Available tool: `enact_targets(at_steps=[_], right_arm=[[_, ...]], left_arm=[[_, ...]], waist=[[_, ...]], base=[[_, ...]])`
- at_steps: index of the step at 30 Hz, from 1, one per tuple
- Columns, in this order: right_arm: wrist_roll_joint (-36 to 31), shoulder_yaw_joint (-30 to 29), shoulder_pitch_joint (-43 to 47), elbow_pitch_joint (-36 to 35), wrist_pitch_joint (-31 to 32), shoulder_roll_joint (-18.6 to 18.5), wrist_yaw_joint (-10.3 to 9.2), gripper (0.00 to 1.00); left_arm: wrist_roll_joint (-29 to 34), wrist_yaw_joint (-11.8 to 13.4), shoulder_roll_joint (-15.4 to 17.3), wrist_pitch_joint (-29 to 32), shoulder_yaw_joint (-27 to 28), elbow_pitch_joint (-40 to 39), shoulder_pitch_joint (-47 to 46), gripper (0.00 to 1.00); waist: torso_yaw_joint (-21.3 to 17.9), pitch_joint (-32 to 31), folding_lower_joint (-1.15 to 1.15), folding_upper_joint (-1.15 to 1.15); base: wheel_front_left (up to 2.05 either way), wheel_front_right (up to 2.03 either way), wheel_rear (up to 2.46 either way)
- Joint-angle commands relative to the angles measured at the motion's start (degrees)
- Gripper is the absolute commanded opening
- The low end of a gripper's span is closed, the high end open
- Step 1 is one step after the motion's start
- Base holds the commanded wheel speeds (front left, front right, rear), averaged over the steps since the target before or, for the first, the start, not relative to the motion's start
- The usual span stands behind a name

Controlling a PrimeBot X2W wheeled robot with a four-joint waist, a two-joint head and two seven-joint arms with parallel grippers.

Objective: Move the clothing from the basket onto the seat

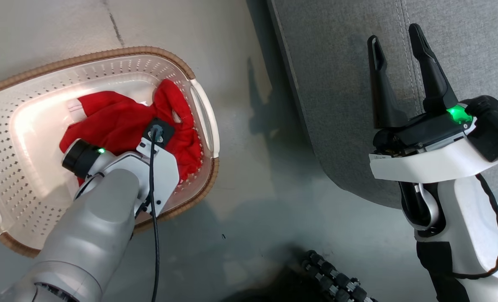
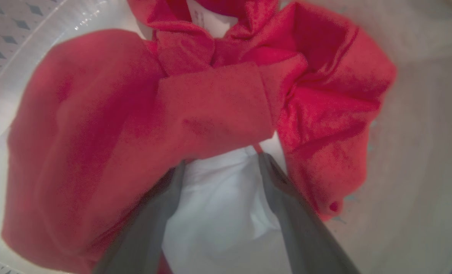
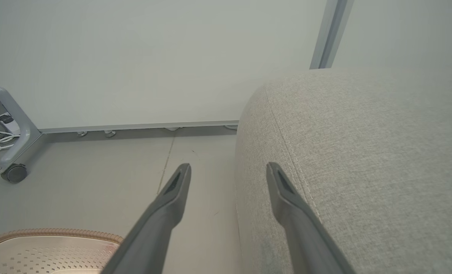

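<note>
Seat [image 1: 337,105] filled the 2 o'clock part of the head view, bare of clothing, likely because it was the drop spot and nothing had reached it yet. Basket [image 1: 119,52] sat on the floor at 9 o'clock, just beside the seat's edge but apart from it, probably parked close to keep the carry short. Clothing [image 1: 115,121] lay bunched inside the basket, pushed toward its 3 o'clock wall, one end riding up that wall by the handle. Left gripper [image 2: 220,158] pointed down into the heap for the pick: in the left wrist view its jaws stood wide apart, straddling white lining, tips tucked under a red fold, nothing pinched yet by the look of it. Right gripper [image 1: 393,35] hung over the seat's edge at 3 o'clock, fingers aimed toward 12, jaws spread and empty, seemingly kept clear while the left arm worked. Task judged at the grasp step, with everything left in the basket. Counts: seat 1, basket 1, red heap 1 (number of garments in it not tellable), grippers 2, fingers 2 each.
</note>
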Motion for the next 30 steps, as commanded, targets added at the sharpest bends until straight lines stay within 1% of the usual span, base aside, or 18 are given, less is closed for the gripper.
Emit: enact_targets(at_steps=[1, 2, 3, 4, 5, 8, 11, 15, 22, 23, 30], right_arm=[[0.21, -0.05, -0.54, -0.34, -0.43, -0.01, 0.1, 1.0], [0.28, -0.1, -0.37, -0.54, -0.42, 0.04, 0.1, 1.0], [0.43, -0.09, -0.23, -0.68, -0.44, 0.08, 0.1, 1.0], [0.53, -0.08, -0.19, -0.78, -0.43, 0.08, 0.1, 1.0], [0.56, -0.09, -0.23, -0.86, -0.43, 0.1, 0.1, 1.0], [0.55, -0.38, -0.34, -1.1, -0.45, 0.14, 0.1, 1.0], [0.17, -0.92, 0.06, -0.89, -0.44, -0.04, 0.11, 1.0], [-0.32, -1.59, 0.94, -0.58, -0.45, -0.51, 0.1, 1.0], [-1.16, -2.85, 3.21, 0.03, -0.45, -2.01, 0.1, 1.0], [-1.44, -3.34, 4.09, 0.05, -0.45, -2.43, 0.1, 1.0], [-1.93, -4.48, 6.73, 0.61, -0.45, -3.85, 0.1, 1.0]], left_arm=[[-0.27, 0.33, 0.73, 0.57, 0.09, 0.45, -1.1, 1.0], [-0.34, 0.43, 0.76, 1.37, 0.03, 0.71, -1.28, 0.95], [-0.25, 0.5, 0.84, 2.23, -0.13, 0.97, -1.44, 0.54], [-0.07, 0.59, 0.96, 3.14, -0.39, 1.18, -1.64, 0.05], [0.1, 0.54, 1.06, 3.97, -0.64, 1.35, -1.8, 0.0], [0.57, 0.86, 0.86, 4.21, -1.36, 1.46, -2.74, 0.0], [0.79, 1.36, 0.39, 1.3, -1.7, 0.67, -3.28, 0.0], [0.26, 1.19, -0.34, -3.07, -1.83, -0.77, -3.68, 0.0], [-2.14, 1.38, -1.44, -9.84, -0.56, -3.8, -2.29, 0.0], [-3.25, 1.64, -1.61, -11.72, -0.06, -5.14, -1.45, 0.0], [-7.36, 2.27, -1.99, -18.32, 1.57, -11.26, 2.45, 0.0]], waist=[[-0.54, 0.7, 0.0, 0.0], [-0.6, 0.83, 0.0, 0.0], [-0.69, 0.94, 0.0, 0.0], [-0.78, 1.03, 0.0, 0.0], [-0.87, 1.09, 0.0, 0.0], [-0.87, 0.92, 0.0, 0.0], [-0.31, -0.07, 0.0, 0.0], [1.26, -2.61, 0.0, 0.0], [5.03, -9.17, 0.0, 0.0], [6.3, -10.95, 0.0, 0.0], [10.03, -17.41, 0.0, 0.0]], base=[[0.0, 0.0, 0.0], [0.0, 0.0, 0.0], [0.0, 0.0, 0.0], [0.0, 0.0, 0.0], [0.0, 0.0, 0.0], [0.0, 0.0, 0.0], [0.0, 0.0, 0.0], [0.0, 0.0, 0.0], [0.0, 0.0, 0.0], [0.0, 0.0, 0.0], [0.0, 0.0, 0.0]])
